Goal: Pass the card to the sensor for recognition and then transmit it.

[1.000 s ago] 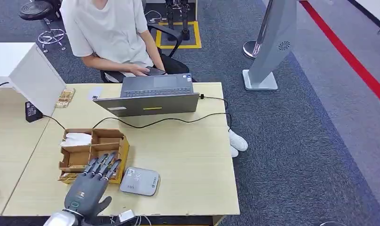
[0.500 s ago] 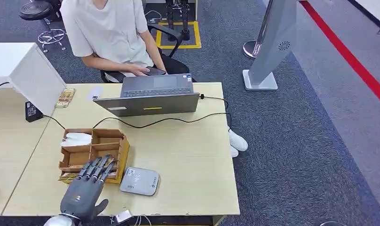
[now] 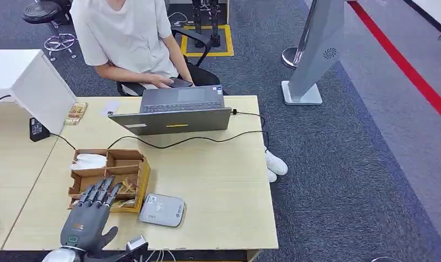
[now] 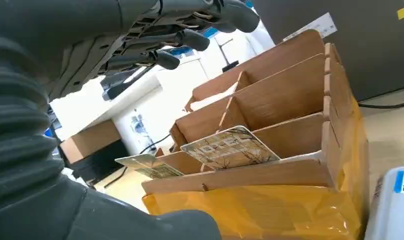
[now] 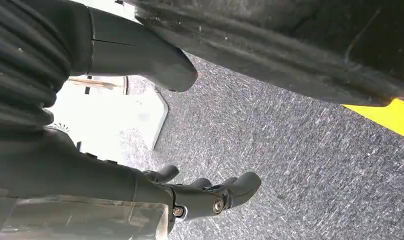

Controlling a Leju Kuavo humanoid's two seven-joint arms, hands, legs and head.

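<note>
A brown cardboard card box point(image 3: 141, 165) with several compartments stands at the table's near left. In the left wrist view a printed card point(image 4: 230, 147) lies tilted in the box's point(image 4: 285, 95) front compartment, with a second card point(image 4: 149, 165) beside it. The grey-white sensor point(image 3: 162, 209) lies flat just right of the box, and its corner point(image 4: 395, 205) shows in that wrist view. My left hand point(image 3: 85, 219) hovers at the box's near left corner, fingers stretched out over the front compartments point(image 4: 140, 60), holding nothing. My right hand point(image 5: 190, 196) hangs over grey carpet, fingers apart and empty.
An open grey laptop point(image 3: 174, 112) sits at the table's far edge, its black cable point(image 3: 207, 139) running across the middle. A person in a white shirt point(image 3: 125, 33) sits behind it. A white box point(image 3: 30, 82) and a black adapter point(image 3: 37, 130) stand at the far left.
My left hand has slid left, from over the box's right front corner to its left front corner. Nothing else moved.
</note>
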